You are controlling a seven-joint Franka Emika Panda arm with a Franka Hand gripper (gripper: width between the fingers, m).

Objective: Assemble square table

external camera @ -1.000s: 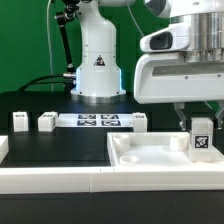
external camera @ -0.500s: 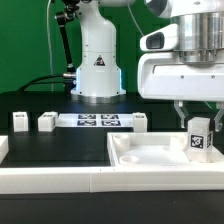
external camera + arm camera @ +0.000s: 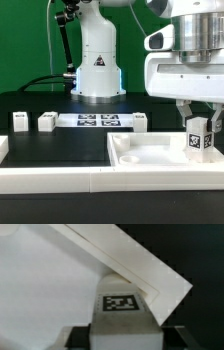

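The leg is held clamped in the gripper, over a corner of the tabletop at the worktop's front edge in the exterior view. Light, stiff, smooth plastic is judged; flat sides are best gripped.

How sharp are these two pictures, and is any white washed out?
Exterior view: fairly sharp and evenly lit, the tag on the leg readable, soft shading on the tabletop. Wrist view: softer, slightly blurred; the tabletop is near-featureless bright white, yet the leg's tag is legible.

A robotics lab: green backdrop, black table, marker board.
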